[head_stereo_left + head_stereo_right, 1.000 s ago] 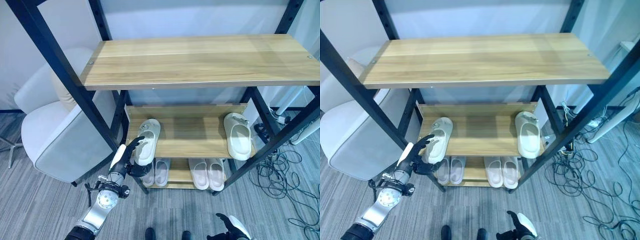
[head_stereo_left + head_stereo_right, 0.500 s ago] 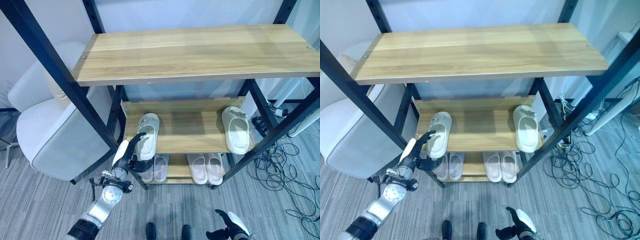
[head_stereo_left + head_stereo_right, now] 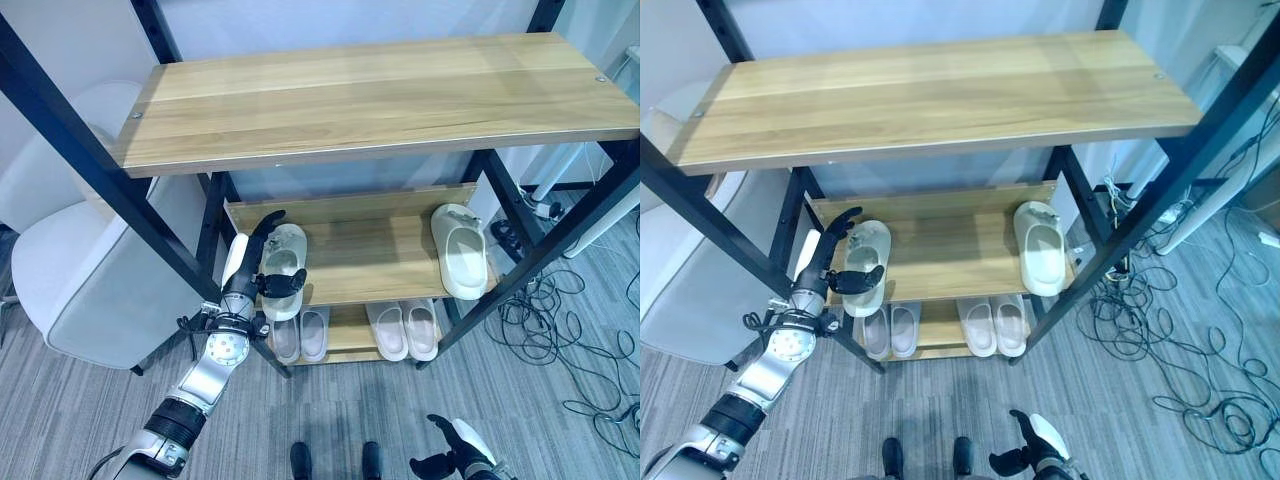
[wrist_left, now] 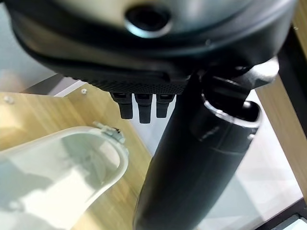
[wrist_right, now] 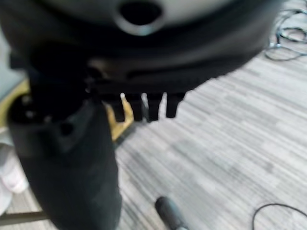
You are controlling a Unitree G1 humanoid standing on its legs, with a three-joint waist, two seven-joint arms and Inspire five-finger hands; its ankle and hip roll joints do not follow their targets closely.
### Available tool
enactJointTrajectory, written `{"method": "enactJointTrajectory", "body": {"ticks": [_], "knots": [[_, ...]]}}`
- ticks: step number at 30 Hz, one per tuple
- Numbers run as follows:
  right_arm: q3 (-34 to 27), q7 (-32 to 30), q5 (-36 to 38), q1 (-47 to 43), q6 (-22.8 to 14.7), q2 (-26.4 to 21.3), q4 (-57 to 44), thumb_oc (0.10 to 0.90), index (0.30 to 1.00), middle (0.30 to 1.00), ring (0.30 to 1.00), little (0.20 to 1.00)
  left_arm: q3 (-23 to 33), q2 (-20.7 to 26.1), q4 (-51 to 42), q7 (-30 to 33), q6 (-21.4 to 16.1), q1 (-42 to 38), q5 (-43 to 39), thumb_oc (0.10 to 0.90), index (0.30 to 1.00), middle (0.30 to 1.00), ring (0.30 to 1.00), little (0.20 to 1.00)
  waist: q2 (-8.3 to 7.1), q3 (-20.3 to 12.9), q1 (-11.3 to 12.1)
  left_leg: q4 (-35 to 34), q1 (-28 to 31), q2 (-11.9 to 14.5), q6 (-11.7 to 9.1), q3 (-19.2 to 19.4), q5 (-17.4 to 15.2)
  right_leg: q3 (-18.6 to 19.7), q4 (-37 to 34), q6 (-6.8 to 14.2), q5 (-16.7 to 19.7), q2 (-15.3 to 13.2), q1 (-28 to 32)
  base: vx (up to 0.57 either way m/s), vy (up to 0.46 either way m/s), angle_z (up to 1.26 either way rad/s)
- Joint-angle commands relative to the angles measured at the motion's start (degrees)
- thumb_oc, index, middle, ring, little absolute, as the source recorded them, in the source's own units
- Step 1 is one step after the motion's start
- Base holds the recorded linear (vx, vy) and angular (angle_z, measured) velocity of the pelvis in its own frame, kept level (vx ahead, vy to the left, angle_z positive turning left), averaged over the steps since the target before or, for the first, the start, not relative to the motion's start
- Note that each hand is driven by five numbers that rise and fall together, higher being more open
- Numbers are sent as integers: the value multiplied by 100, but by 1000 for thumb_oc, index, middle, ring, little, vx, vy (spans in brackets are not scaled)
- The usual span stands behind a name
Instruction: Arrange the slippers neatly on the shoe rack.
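On the shoe rack's middle shelf [image 3: 372, 252], a white slipper [image 3: 291, 243] lies at the left end, its heel reaching past the front edge. My left hand [image 3: 248, 278] rests against that slipper's left side with straight fingers and its thumb [image 4: 201, 158] laid across the slipper [image 4: 57, 167]; the hand is open. A second white slipper [image 3: 461, 251] lies at the shelf's right end, toe inward. Two pairs of slippers [image 3: 300, 335] [image 3: 406, 330] stand on the bottom shelf. My right hand [image 3: 452, 463] hangs low near the floor, open and holding nothing.
A wide wooden top shelf [image 3: 380, 95] overhangs the middle shelf, carried by black slanted posts [image 3: 100, 160]. A white armchair [image 3: 80, 285] stands just left of the rack. Loose cables [image 3: 560, 325] lie on the grey floor to the right.
The camera has shifted. My left hand has risen from the slipper's heel along its left side, and its thumb now lies across the slipper. The right hand stays low.
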Motion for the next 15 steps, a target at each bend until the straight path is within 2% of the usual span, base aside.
{"method": "enactJointTrajectory", "body": {"ticks": [1,15], "knots": [[63,-185,62,111,-227,-117,-191,800,900,900,900,900,60,212,234,393,-381,-1271,558,800,900,900,900,900,-76,-387,42,9,-266,37,-376,-65,-65,-286,39,731,4,-298,-204,0,0,0],[98,-126,216,62,-312,-211,-146,800,900,900,900,900,-382,907,1865,553,-31,-2157,1331,800,900,900,900,900,-94,-384,-50,9,-458,72,-373,3,-20,-260,56,779,100,-306,-462,-1,0,-2]]}}
